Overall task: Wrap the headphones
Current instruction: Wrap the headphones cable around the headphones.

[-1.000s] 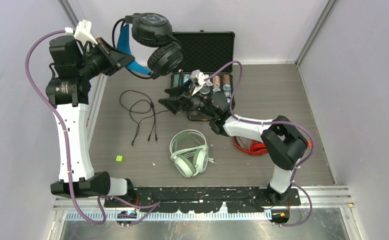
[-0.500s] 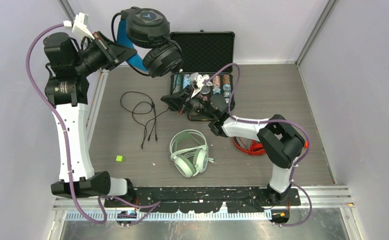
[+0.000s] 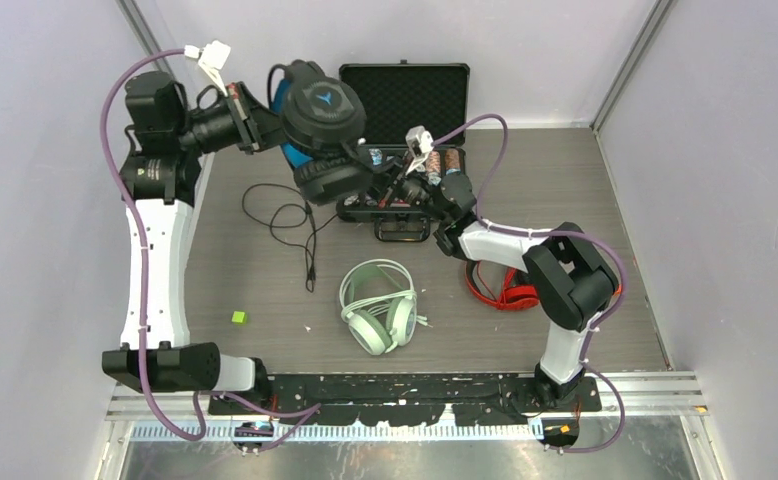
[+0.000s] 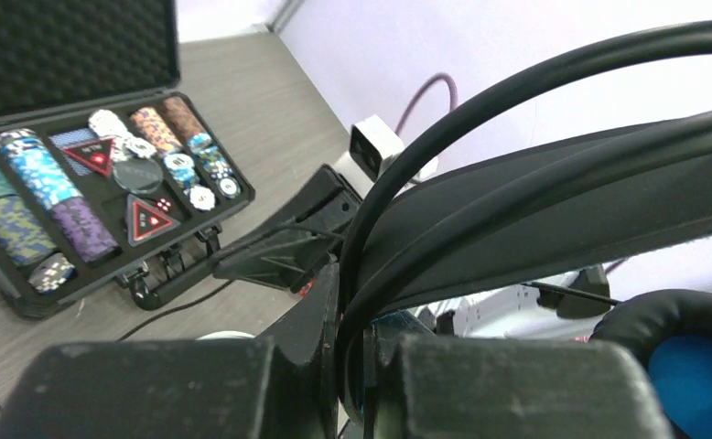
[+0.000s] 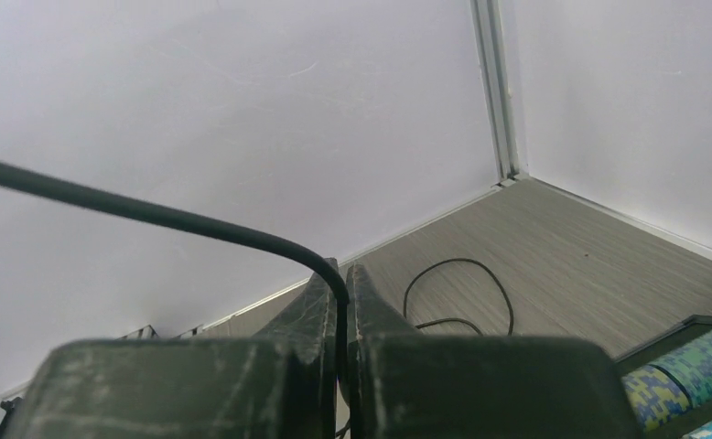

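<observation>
The left jaws are clamped shut on the headband (image 4: 554, 210) of the black headphones (image 3: 323, 110), which hang clear of the desk (image 3: 585, 200) just ahead of those jaws. Held aloft like this, the cups are free on all sides, which I judge is meant to leave room for cord to be passed round them. The right jaws, just beside the lower cup and above the open chip case (image 3: 405, 95), are pressed together on the black cable (image 5: 151, 215). The right wrist view shows the cord nipped between the tips and running off out of frame. Below and to the left of both jaws, the rest of the cable lies in loose loops on the desk, so there is slack to draw up. A pinch this close to the cups probably gives the right arm a short, manageable length to lead round the band. The wrapping looks barely begun. The mint pair (image 3: 377, 305) lies flat on the desk, nearer the arm bases than the right jaws. The red pair (image 3: 503, 292) lies partly under the right arm, well behind its jaws. Neither is touched.
</observation>
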